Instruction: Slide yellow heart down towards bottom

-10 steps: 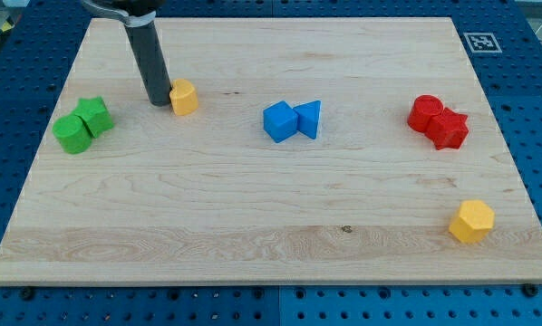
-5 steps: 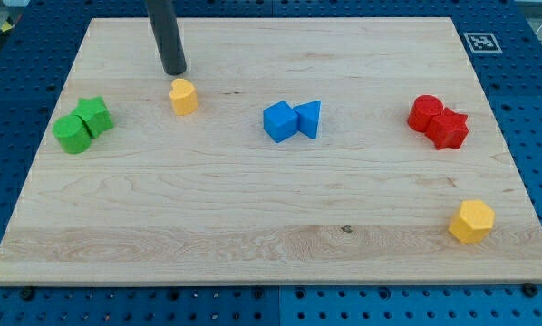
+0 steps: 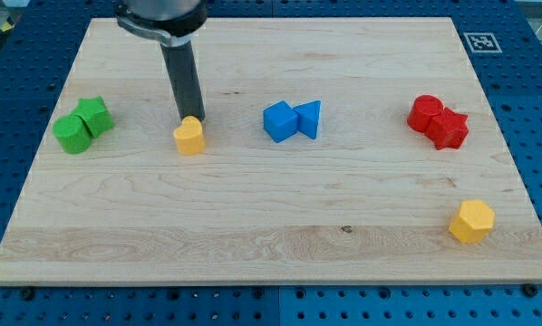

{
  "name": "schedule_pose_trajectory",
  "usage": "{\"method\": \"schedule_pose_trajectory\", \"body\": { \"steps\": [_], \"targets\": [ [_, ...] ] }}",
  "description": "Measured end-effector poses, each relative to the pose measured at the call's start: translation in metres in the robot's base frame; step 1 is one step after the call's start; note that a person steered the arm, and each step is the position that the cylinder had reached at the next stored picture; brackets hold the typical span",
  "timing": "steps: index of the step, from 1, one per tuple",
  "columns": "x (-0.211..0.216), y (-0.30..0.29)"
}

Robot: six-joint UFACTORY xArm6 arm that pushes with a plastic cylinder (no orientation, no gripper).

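The yellow heart (image 3: 189, 137) lies on the wooden board (image 3: 271, 199), left of centre. My tip (image 3: 192, 120) stands right behind the heart, on its top side, touching or almost touching it. The dark rod rises from there toward the view's top.
Two green blocks (image 3: 82, 125) sit together at the left. A blue cube (image 3: 279, 120) and a blue triangle (image 3: 309, 118) touch at the centre. Two red blocks (image 3: 438, 121) sit at the right. A yellow hexagon (image 3: 471, 221) lies at the lower right.
My tip went from the heart's left side round behind it. The heart has slid down the board a short way.
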State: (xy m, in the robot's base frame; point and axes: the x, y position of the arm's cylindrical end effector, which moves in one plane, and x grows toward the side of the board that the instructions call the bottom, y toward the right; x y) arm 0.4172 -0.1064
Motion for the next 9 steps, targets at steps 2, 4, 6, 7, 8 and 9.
{"method": "schedule_pose_trajectory", "body": {
  "steps": [2, 4, 6, 7, 8, 9],
  "targets": [
    [0.041, 0.015],
    [0.047, 0.016],
    [0.030, -0.005],
    [0.038, -0.013],
    [0.053, -0.018],
    [0.069, -0.019]
  ]
}}
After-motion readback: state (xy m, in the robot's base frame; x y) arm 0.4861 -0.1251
